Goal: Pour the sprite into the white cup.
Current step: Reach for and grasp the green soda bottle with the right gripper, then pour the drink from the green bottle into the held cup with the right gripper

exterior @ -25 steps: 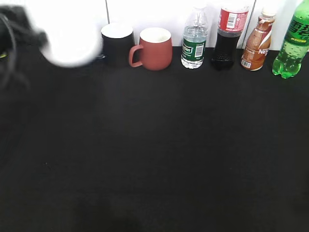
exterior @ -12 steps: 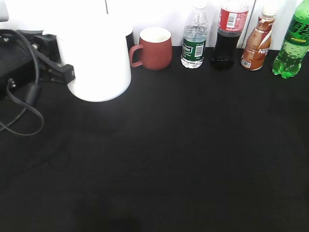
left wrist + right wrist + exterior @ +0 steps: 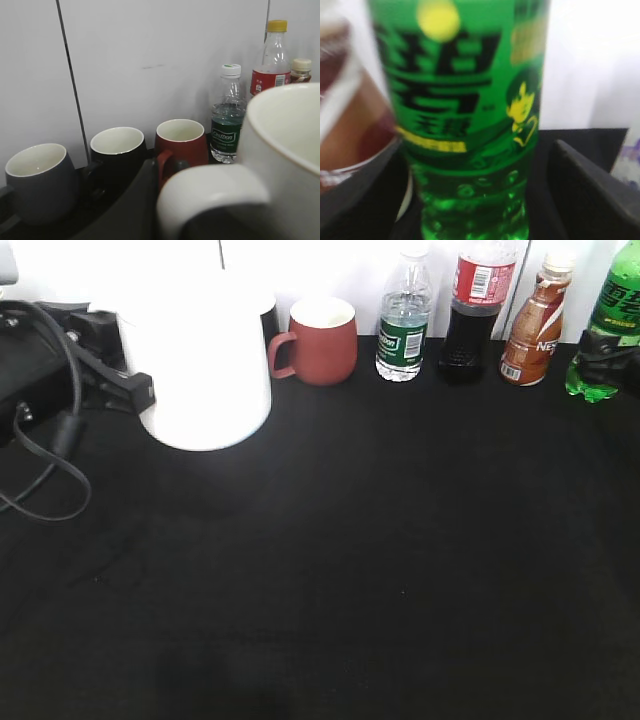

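Observation:
The sprite (image 3: 618, 300) is a bright green bottle standing at the far right of the back row. It fills the right wrist view (image 3: 470, 125). My right gripper (image 3: 605, 355) is open, with one dark finger on each side of the bottle's lower body (image 3: 475, 200) and a gap on the right side. The white cup (image 3: 205, 370) is at the left, large in the exterior view. My left gripper (image 3: 130, 388) is shut on its loop handle; the left wrist view shows the cup's rim (image 3: 290, 150) and the gripper (image 3: 185, 215) on the handle.
Along the back wall stand a grey mug (image 3: 37, 180), a black mug (image 3: 117, 155), a red mug (image 3: 320, 340), a clear water bottle (image 3: 402, 325), a dark cola bottle (image 3: 475, 310) and a brown drink bottle (image 3: 535, 325). A black cable (image 3: 60, 440) loops at the left.
The white cup came down and to the right in my left gripper, then stayed still. My right gripper has come in at the right edge and now straddles the sprite.

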Tool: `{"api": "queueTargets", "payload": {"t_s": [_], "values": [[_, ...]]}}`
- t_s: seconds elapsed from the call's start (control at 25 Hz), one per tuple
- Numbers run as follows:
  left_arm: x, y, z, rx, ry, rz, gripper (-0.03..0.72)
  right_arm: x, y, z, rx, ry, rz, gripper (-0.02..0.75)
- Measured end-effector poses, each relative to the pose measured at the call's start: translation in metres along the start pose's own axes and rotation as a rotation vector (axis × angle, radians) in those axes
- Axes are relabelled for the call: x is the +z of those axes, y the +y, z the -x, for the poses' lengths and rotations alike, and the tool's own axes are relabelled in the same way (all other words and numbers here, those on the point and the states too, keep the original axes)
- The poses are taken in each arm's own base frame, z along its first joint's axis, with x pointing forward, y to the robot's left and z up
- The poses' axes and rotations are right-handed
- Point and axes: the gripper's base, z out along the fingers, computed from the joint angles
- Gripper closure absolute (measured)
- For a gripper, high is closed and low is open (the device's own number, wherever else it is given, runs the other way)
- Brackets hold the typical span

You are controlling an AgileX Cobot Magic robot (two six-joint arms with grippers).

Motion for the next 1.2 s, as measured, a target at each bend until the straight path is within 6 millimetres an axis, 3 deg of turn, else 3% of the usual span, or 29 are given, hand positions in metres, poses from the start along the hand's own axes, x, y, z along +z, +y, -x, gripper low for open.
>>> {"api": "queueTargets", "payload": {"t_s": [0.2,0.36,0.48,0.6,0.76,0.88,1.04,1.12,1.2], "values": [[0.000,0.000,0.000,0.001,0.000,-0.001,0.627,0.030,-0.002,-0.010,0.010,-0.025,0.003,0.143],[0.000,0.000,0.000,0.001,0.000,-0.001,0.627,0.043,0.002,-0.012,-0.007,-0.037,0.055,0.149],[0.000,0.000,0.000,0.001,0.000,-0.001,0.627,0.046,0.003,-0.011,-0.012,-0.043,0.063,0.169],[0.000,0.000,0.000,0.001,0.000,-0.001,0.627,0.046,0.003,-0.011,-0.013,-0.042,0.065,0.311],[0.000,0.000,0.000,0.001,0.000,-0.001,0.627,0.043,0.004,-0.011,-0.057,-0.067,0.071,0.311],[0.000,-0.002,0.000,0.023,-0.001,-0.022,0.628,0.012,0.006,0.012,-0.058,-0.090,0.071,0.311],[0.000,-0.008,0.000,0.050,-0.002,-0.084,0.628,-0.072,0.017,0.056,-0.091,-0.117,0.117,0.311],[0.004,-0.010,-0.007,0.045,0.013,-0.111,0.628,-0.108,0.031,0.076,-0.135,-0.096,0.165,0.311],[0.011,-0.015,-0.019,0.037,0.012,-0.160,0.628,-0.130,0.055,0.095,-0.191,-0.081,0.248,0.311]]}}
